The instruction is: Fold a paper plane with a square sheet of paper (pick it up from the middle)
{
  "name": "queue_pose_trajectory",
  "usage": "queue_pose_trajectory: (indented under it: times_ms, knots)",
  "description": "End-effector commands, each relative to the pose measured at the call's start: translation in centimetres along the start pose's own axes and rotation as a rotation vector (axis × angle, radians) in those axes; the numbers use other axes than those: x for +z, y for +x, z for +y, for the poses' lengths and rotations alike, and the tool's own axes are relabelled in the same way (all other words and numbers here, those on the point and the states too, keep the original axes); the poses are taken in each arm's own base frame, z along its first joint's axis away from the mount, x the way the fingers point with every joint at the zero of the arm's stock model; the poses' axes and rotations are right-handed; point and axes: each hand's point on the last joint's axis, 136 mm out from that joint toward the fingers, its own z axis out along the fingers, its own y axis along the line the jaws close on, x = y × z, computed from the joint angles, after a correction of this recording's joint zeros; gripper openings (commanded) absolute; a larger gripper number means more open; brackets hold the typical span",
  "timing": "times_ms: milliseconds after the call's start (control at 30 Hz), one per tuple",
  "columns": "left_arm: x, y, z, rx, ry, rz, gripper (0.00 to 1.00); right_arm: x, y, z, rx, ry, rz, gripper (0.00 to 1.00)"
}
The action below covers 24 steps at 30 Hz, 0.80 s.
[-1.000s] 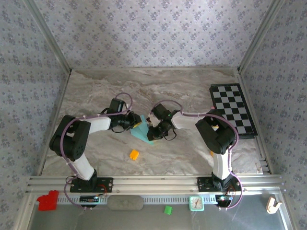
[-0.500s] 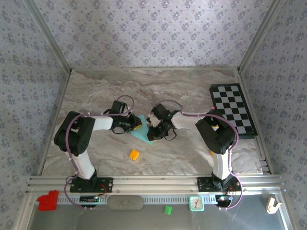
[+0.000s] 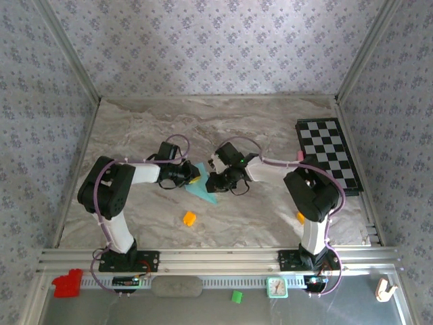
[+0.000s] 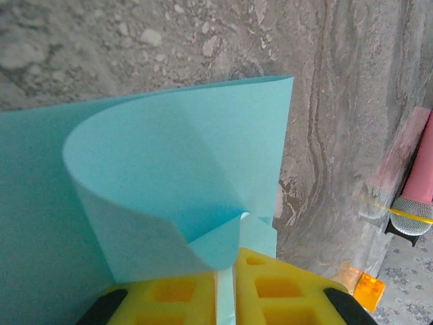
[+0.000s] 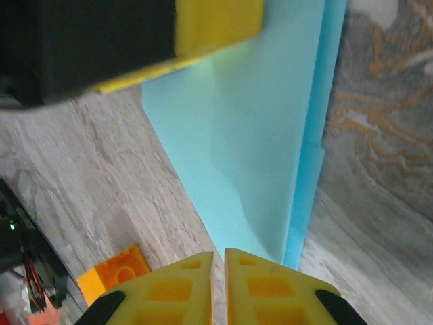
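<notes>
The square sheet of paper (image 3: 203, 192), already creased, was seen near the middle of the table (image 3: 270, 128), between the two arms. A curled flap of it lay between the slightly open fingers of the left gripper (image 4: 227, 271). The right gripper (image 5: 218, 264) was placed low at the sheet's pointed end with its fingers drawn almost together. Whether any paper was caught between them could not be told. An orange cube (image 3: 189, 218) was seen nearby, apart from the sheet.
</notes>
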Motion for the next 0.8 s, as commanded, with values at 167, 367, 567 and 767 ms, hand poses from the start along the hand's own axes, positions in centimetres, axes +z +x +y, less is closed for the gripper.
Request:
queue_pose_trajectory:
  times_ms: [167,367,567,767]
  knots:
    - [0.7,1.1,3.6,-0.07,-0.145,0.02,0.15,1.3,-1.6,0.5,0.047,0.051,-0.021,0.06]
    - [0.5,1.1,3.5,-0.077,-0.149,0.017,0.15,2.2,-1.4,-0.7,0.078,0.103,0.003,0.04]
    - [0.5,1.1,3.6,-0.082,-0.164,0.019,0.15,2.9,0.1,-2.4,0.104,0.153,0.049,0.04]
    - [0.6,1.5,5.4,-0.117,-0.238,0.028,0.14,2.9,1.9,-2.9,0.105,0.154,0.102,0.04]
